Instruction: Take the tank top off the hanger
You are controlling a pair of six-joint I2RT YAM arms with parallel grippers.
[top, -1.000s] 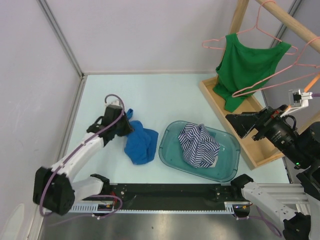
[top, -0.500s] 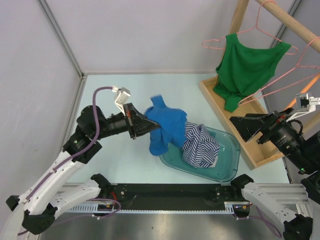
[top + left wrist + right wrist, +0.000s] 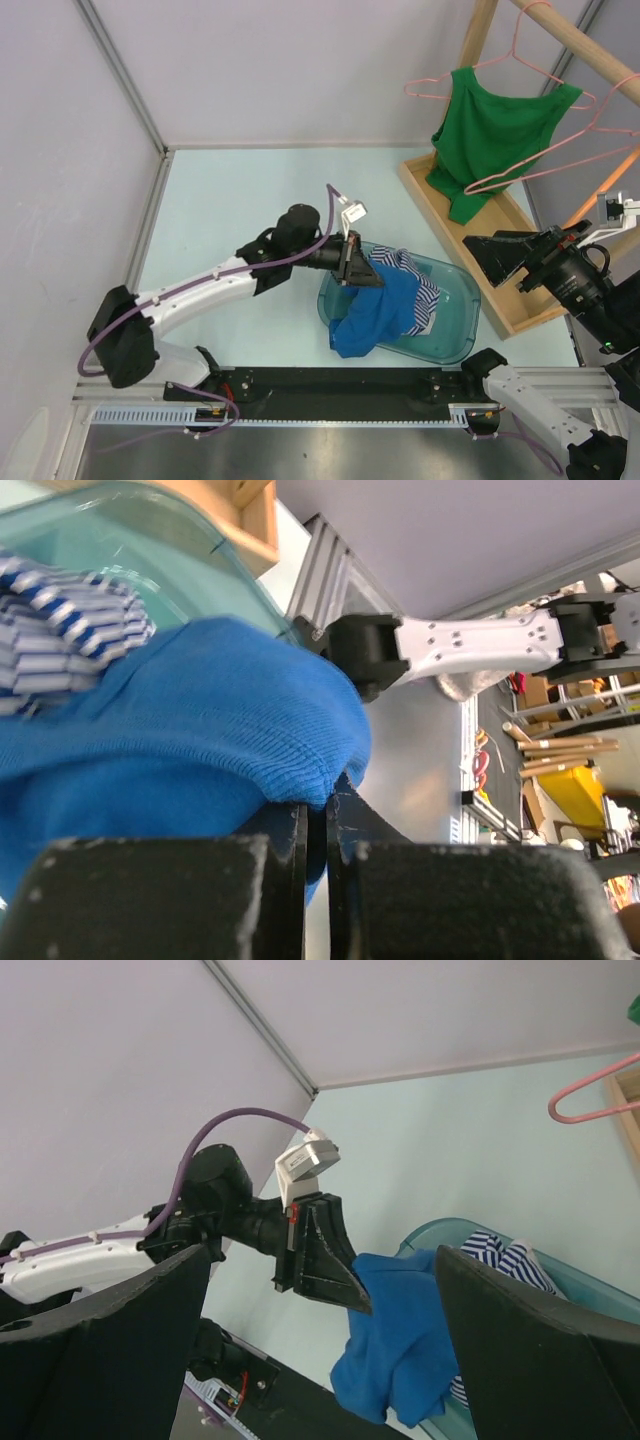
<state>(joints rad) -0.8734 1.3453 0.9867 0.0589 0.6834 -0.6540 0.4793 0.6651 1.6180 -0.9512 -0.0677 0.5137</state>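
A green tank top (image 3: 497, 135) hangs on a pink hanger (image 3: 428, 85) from the wooden rod (image 3: 585, 48) at the upper right. My right gripper (image 3: 480, 256) is open and empty, high and to the right of the bin, below the tank top and apart from it. In its own view the right gripper (image 3: 322, 1252) shows wide-spread fingers (image 3: 110, 1340). My left gripper (image 3: 370, 282) is shut on a blue garment (image 3: 380, 310) over the teal bin (image 3: 455, 345). The left wrist view shows the left gripper (image 3: 318, 815) pinching the blue garment (image 3: 180, 710) by its ribbed edge.
A striped garment (image 3: 425, 285) lies in the bin under the blue one. A second, bare pink hanger (image 3: 570, 145) hangs in front of the tank top. The rack's wooden base (image 3: 500, 295) runs along the right side. Grey walls close the back and left.
My left arm swung right and carried the blue garment from the table over into the bin, where it now drapes on the striped one. The right arm barely moved.
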